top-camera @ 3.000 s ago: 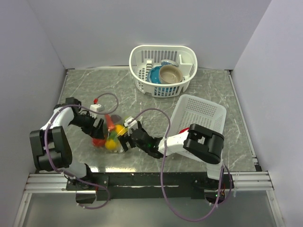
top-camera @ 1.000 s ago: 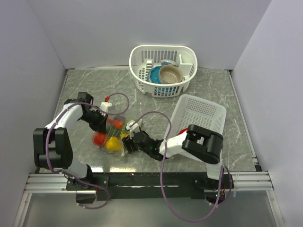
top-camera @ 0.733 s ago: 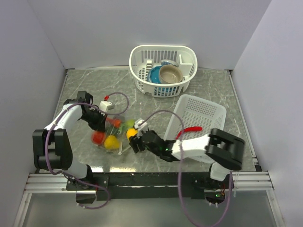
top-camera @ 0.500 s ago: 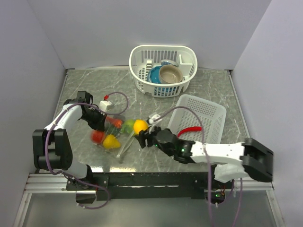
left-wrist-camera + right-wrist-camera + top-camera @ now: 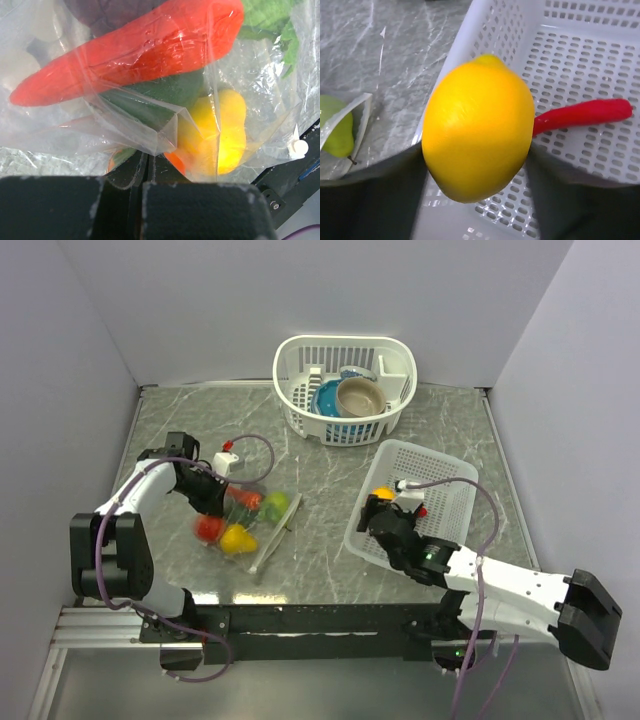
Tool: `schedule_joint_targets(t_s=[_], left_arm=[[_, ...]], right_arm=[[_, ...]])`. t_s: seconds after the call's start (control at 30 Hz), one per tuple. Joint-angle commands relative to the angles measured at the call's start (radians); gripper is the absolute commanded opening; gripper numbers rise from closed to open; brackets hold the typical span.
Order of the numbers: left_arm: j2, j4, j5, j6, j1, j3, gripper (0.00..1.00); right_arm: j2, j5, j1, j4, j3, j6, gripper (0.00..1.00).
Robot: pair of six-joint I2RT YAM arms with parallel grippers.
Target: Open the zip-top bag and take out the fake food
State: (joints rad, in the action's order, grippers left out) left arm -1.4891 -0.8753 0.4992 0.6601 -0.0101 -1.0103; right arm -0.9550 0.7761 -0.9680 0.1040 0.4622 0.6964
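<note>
Right gripper (image 5: 383,500) clamps a lemon (image 5: 479,127) over the right basket's (image 5: 445,475) rim, left gripper (image 5: 147,170) pinches the zip-top bag (image 5: 167,132); next I release inside.

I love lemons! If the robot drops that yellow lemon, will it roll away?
Probably rolls: the lemon is rounded and smooth. Its glossy skin looks slippery, yet the right gripper holds it. The walled white basket might stop it.
</note>
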Motion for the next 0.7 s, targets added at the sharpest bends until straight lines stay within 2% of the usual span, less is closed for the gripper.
schedule_joint_targets(t_s=[0.0,0.07,0.23,0.27,0.3,0.33,0.4,0.43,0.47,0.5,0.53,0.6,0.67], left_arm=[[0.013,0.012,0.032,-0.007,-0.007,-0.037,0.01],[0.023,0.013,0.036,-0.008,-0.008,-0.037,0.01],[0.038,0.012,0.039,-0.005,-0.008,-0.031,0.01],[0.038,0.015,0.036,-0.004,-0.008,-0.028,0.01],[0.036,0.021,0.027,-0.004,-0.008,-0.025,0.01],[0.035,0.025,0.025,0.002,-0.008,-0.019,0.01],[0.024,0.038,0.010,0.010,-0.008,-0.013,0.01],[0.020,0.054,0.006,0.013,-0.008,-0.007,0.01],[0.007,0.061,-0.001,0.016,-0.008,-0.007,0.01],[0.000,0.065,-0.011,0.022,-0.008,-0.008,0.01],[-0.016,0.067,-0.013,0.026,-0.008,-0.013,0.01],[-0.033,0.073,-0.017,0.029,-0.008,-0.019,0.01],[-0.051,0.081,-0.025,0.033,-0.008,-0.025,0.01]], right_arm=[[-0.031,0.031,0.002,0.054,0.087,0.060,1.00],[-0.080,-0.004,-0.005,0.046,0.146,0.017,1.00],[-0.178,-0.033,-0.135,-0.013,0.271,-0.164,1.00],[-0.204,-0.072,-0.158,-0.038,0.291,-0.228,0.96],[-0.217,-0.102,-0.214,-0.071,0.296,-0.265,0.90],[-0.255,-0.124,-0.236,-0.136,0.299,-0.294,0.80],[-0.313,-0.152,-0.277,-0.165,0.322,-0.327,0.69],[-0.377,-0.172,-0.294,-0.203,0.326,-0.342,0.55],[-0.410,-0.178,-0.299,-0.216,0.337,-0.348,0.47],[-0.441,-0.207,-0.301,-0.255,0.339,-0.356,0.28],[-0.497,-0.219,-0.301,-0.279,0.337,-0.363,0.19],[-0.554,-0.233,-0.301,-0.346,0.337,-0.380,0.10],[-0.631,-0.244,-0.299,-0.381,0.355,-0.403,0.12]])
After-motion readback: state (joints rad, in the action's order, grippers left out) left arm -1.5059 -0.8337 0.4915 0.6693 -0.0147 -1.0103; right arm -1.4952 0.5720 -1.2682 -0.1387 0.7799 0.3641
